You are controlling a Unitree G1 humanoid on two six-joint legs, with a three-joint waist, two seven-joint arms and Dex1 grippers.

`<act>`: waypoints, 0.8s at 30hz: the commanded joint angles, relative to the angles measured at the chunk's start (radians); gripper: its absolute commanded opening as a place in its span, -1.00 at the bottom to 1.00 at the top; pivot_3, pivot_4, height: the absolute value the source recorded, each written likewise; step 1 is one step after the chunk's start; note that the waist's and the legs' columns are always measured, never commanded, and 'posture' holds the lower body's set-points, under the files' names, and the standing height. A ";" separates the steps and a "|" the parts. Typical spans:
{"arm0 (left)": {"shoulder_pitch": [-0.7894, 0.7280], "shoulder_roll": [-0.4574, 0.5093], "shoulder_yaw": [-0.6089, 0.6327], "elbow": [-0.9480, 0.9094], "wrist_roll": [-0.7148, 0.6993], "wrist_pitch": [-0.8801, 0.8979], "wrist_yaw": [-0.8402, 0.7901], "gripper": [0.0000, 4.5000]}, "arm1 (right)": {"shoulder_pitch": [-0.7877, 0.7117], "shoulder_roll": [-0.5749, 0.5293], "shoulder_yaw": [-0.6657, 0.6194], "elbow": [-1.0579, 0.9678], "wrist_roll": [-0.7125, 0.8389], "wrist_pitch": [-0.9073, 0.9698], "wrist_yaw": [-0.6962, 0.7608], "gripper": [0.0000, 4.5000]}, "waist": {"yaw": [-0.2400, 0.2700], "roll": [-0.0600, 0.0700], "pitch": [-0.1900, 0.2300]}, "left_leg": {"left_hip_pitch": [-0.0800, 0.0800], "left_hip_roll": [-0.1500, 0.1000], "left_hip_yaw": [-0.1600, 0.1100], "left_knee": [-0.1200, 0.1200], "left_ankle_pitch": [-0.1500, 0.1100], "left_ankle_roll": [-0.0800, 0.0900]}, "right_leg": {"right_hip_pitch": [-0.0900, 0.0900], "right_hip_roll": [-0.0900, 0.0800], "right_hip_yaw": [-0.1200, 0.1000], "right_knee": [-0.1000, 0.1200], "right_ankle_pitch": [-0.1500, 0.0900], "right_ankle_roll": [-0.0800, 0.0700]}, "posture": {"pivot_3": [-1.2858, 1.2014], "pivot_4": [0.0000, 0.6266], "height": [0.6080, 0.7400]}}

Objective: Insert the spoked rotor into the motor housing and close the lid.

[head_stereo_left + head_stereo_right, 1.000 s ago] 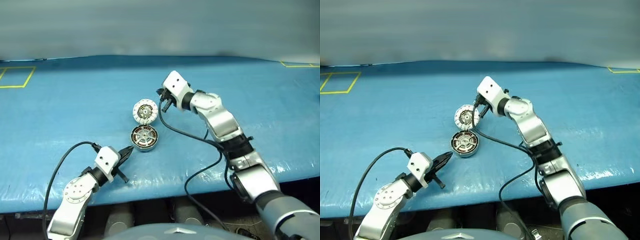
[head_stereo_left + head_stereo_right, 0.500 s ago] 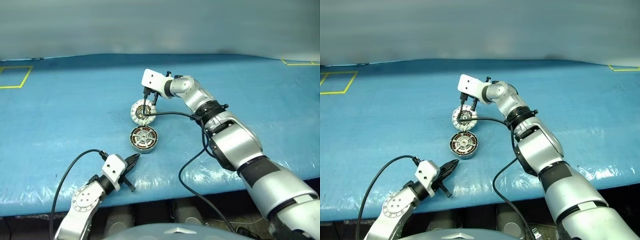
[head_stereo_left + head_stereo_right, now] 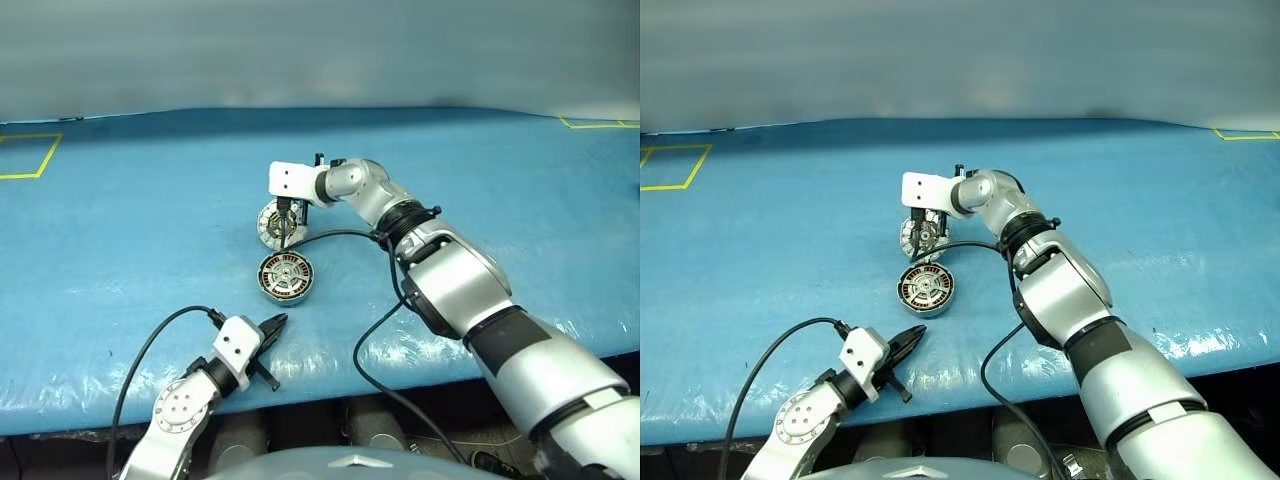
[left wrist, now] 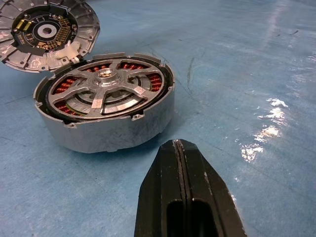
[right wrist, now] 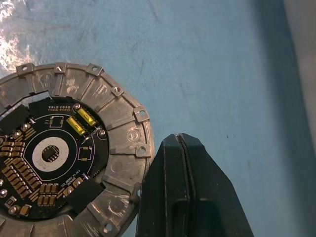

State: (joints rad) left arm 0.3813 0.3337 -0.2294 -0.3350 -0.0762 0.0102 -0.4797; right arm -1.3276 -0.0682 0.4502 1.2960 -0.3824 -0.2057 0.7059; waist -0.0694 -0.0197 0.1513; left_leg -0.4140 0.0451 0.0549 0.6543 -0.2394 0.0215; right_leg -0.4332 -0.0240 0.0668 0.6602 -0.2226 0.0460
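Motor housing (image 4: 106, 116) holding spoked rotor (image 4: 106, 91), lid (image 4: 47, 32) open beside it

Silver arms, white wrist blocks, black cables, 2-fingered black left claw (image 3: 272, 324)

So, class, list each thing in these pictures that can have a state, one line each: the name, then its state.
motor housing: upright on the blue table, uncovered, windings showing.
spoked rotor: already seated inside the housing.
lid: swung open beside the housing, circuit face up.
left gripper: shut, empty, short of the housing.
right gripper: shut, empty, at the lid's rim.
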 commanded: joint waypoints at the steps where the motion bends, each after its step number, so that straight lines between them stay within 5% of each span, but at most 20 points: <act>1: -0.002 -0.002 -0.009 -0.038 0.007 -0.027 0.003 -1.00 | -0.043 -0.004 -0.014 -0.031 -0.001 -0.041 0.061 -0.99 | 0.000 0.000 0.000 | 0.000 0.000 0.000 0.000 0.000 0.000 | 0.000 0.000 0.000 0.000 0.000 0.000 | 0.03 -0.52 1.00; 14: -0.040 0.005 -0.007 -0.003 0.002 -0.027 -0.008 -1.00 | 0.010 -0.055 -0.001 -0.207 0.027 -0.116 0.432 -0.99 | 0.004 0.001 0.001 | 0.001 0.000 -0.001 0.000 0.000 0.000 | 0.001 0.000 -0.001 0.000 0.000 0.000 | 0.03 -0.52 1.00; 24: -0.057 0.008 -0.010 0.009 -0.001 -0.027 -0.022 -1.00 | -0.079 -0.031 0.065 -0.132 -0.142 -0.053 -0.015 -0.99 | 0.002 0.001 0.001 | 0.001 -0.001 -0.001 0.001 0.001 -0.001 | 0.000 0.000 0.000 0.001 0.000 0.000 | 0.03 -0.52 1.00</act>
State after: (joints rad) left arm 0.3266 0.3411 -0.2366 -0.3159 -0.0772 0.0085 -0.4987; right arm -1.3784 -0.1040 0.4969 1.1493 -0.4904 -0.2686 0.7325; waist -0.0676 -0.0184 0.1521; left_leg -0.4132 0.0446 0.0545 0.6549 -0.2390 0.0205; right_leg -0.4328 -0.0244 0.0669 0.6610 -0.2228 0.0455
